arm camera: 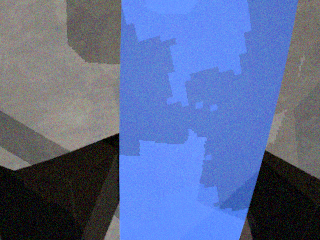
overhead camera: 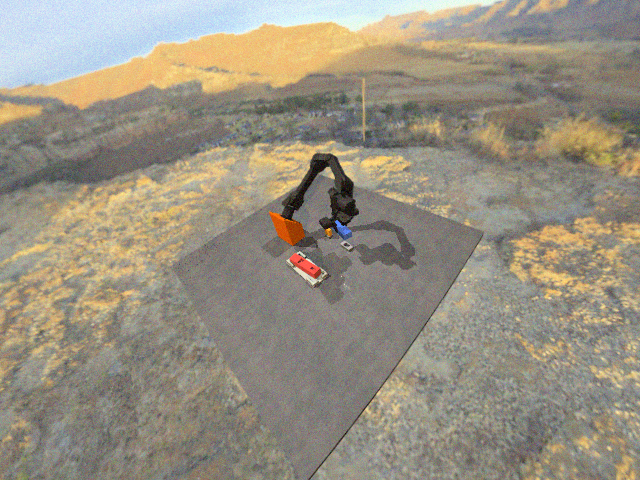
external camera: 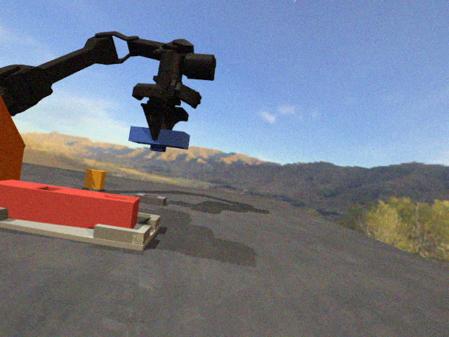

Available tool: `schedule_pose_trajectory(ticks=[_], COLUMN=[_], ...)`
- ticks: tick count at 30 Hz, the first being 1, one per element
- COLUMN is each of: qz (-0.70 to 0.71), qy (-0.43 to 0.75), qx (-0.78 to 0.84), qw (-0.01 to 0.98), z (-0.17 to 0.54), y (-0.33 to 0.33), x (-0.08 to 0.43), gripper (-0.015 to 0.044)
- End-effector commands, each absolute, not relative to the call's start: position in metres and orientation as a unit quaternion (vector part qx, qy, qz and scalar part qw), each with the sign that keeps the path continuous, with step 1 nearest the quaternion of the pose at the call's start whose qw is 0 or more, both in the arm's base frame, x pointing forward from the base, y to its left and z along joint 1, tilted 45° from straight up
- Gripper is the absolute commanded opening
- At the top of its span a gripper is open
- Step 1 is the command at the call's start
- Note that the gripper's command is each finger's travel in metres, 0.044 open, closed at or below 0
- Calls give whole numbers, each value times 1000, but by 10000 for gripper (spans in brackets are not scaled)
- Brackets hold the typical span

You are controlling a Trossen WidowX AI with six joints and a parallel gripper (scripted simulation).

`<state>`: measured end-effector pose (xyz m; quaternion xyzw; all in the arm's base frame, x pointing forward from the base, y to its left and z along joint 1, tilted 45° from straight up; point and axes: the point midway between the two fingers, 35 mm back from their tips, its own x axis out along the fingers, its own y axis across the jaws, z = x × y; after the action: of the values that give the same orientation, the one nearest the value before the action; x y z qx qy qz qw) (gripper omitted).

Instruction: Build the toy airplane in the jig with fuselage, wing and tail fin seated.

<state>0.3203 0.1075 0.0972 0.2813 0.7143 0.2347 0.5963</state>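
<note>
The red fuselage [overhead camera: 306, 265] [external camera: 72, 207] lies in the pale cradle [overhead camera: 301, 273] [external camera: 119, 233], looking flat, with two openings showing on its top. My gripper [external camera: 161, 135] [arm camera: 186, 147] is shut on the blue wing [overhead camera: 343, 230] [external camera: 174, 139] [arm camera: 160, 120], with a finger on each long side. The wing is raised off the table, nearly level, its tab pointing down, behind the cradle in the exterior view. The orange-yellow tail fin [overhead camera: 328, 233] [external camera: 95, 179] stands upright behind the fuselage. The wing hides the view between the fingers in the wrist view.
A small grey block [overhead camera: 346, 246] [external camera: 152, 199] with a dark opening sits on the table near the wing. A large orange panel [overhead camera: 286, 230] [external camera: 10, 144] stands by the arm's base, left of the tail fin. The dark table [overhead camera: 330, 351] [external camera: 253, 293] has visible outer edges in the top view.
</note>
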Motion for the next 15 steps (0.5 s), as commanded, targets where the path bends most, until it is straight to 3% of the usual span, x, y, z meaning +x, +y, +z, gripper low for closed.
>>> schedule_pose_trajectory(ticks=[1,15], qz=[208,125], qy=[723,740], qx=[299,357], qw=[587,556], z=[85,50], y=[98,68], x=[320,321], gripper=[0,0])
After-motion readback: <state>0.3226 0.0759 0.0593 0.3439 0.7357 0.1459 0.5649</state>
